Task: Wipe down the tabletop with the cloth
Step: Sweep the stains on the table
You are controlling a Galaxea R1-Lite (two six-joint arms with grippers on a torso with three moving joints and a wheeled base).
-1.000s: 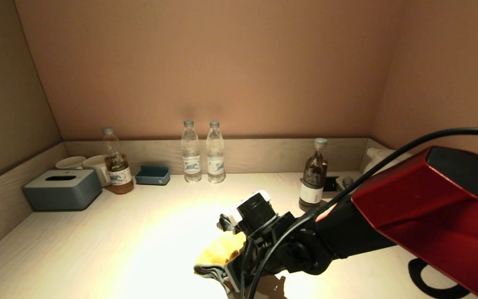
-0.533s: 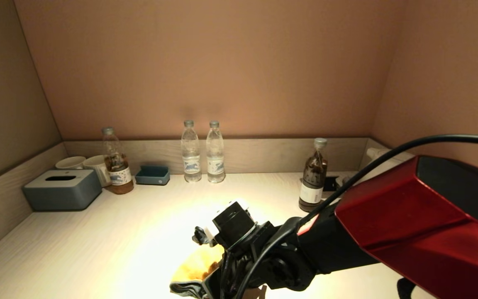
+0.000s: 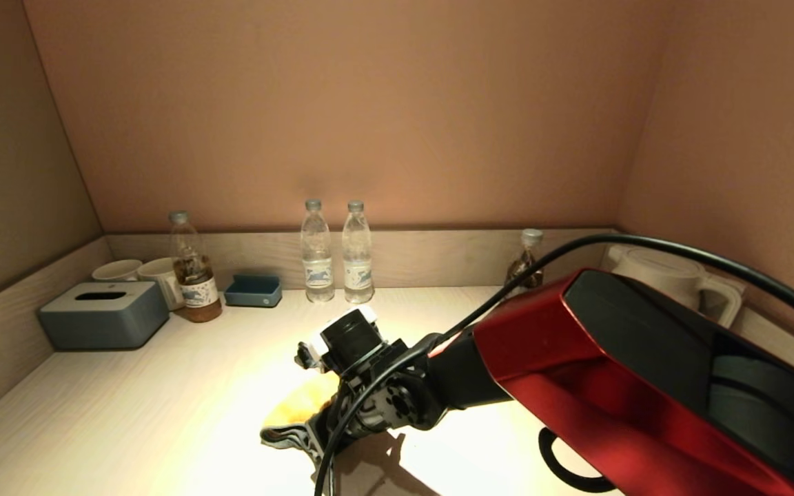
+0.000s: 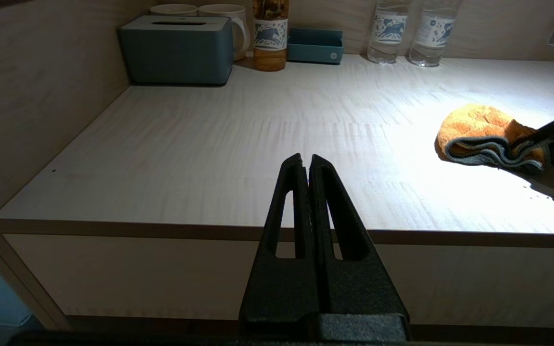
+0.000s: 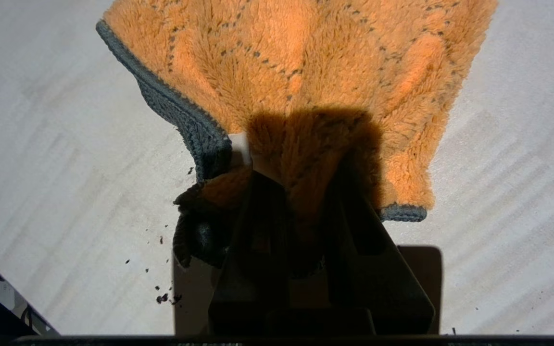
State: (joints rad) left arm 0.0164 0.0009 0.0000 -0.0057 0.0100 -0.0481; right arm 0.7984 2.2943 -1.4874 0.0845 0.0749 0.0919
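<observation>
The yellow-orange cloth (image 3: 298, 408) with grey-blue edging lies bunched on the pale wood-grain tabletop (image 3: 163, 406), near the front middle. It also shows in the left wrist view (image 4: 486, 137) and the right wrist view (image 5: 306, 81). My right gripper (image 5: 301, 192) is shut on the cloth's near edge and presses it onto the tabletop (image 5: 56, 120); in the head view it (image 3: 314, 434) is mostly hidden under its wrist. My left gripper (image 4: 307, 166) is shut and empty, parked in front of the tabletop's front edge (image 4: 161, 228), out of the head view.
A grey-blue tissue box (image 3: 103, 314), two white cups (image 3: 140, 273) and a tea bottle (image 3: 194, 279) stand back left. A blue tray (image 3: 253, 291), two water bottles (image 3: 337, 253), another tea bottle (image 3: 526, 260) and a kettle (image 3: 673, 279) line the back. Dark crumbs (image 5: 164, 298) lie beside the cloth.
My right gripper has dragged the cloth leftward across the tabletop and slightly toward the back. The red forearm has swung left and lower, uncovering the kettle. The left gripper's earlier state is not shown.
</observation>
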